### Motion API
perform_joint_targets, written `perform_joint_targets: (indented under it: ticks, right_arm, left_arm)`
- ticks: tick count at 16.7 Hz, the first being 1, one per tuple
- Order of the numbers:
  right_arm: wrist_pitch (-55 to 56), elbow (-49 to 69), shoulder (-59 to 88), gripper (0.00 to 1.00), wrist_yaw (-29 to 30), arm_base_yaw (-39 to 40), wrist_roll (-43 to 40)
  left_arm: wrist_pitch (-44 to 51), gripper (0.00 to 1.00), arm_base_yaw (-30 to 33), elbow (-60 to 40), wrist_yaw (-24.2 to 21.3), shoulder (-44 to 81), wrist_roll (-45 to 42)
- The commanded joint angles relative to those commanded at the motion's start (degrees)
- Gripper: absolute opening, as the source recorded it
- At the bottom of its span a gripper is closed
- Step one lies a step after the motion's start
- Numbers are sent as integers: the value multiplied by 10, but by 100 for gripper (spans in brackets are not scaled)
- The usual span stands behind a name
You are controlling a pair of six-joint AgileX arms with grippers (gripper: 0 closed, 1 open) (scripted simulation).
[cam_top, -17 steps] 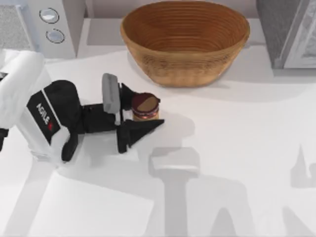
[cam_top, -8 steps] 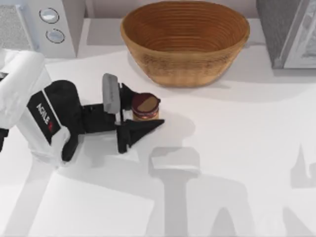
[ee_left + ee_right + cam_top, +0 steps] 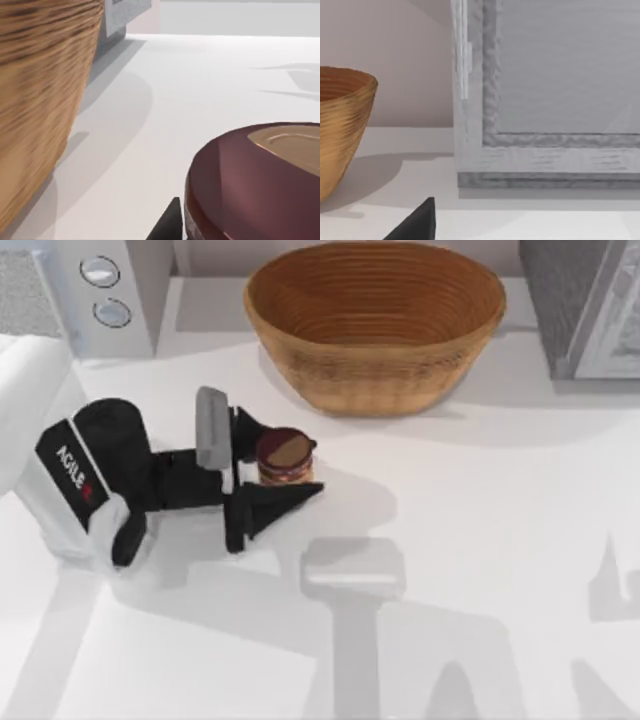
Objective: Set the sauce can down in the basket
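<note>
Top view: basket (image 3: 375,325) without sauce can (image 3: 285,457).

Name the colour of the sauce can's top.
Brown, ringed by a maroon rim on the sauce can; clearest in the top view.

I see the can (image 3: 286,459) upright on the white table, left of centre: a small maroon-brown cylinder with a brown top and a tan and red label band. In my left wrist view its dark rim and tan lid (image 3: 260,185) loom close. The basket (image 3: 375,325) sits at the table's far side, a wide oval wicker bowl, golden brown, ribbed inside, near the can but apart.
</note>
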State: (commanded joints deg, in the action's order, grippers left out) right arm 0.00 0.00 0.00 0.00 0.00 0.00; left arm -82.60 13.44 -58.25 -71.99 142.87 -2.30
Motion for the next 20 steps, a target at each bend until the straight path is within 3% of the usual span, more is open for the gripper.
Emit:
perform_joint_targets:
  ticks: [12,20]
  right_arm:
    - [0,0,0,100,0,0,0]
    - [0,0,0,100,0,0,0]
  left_arm:
    - [94,0,-136,273,-124,-313,-51]
    - [113,0,-128,268,-109,-313,-48]
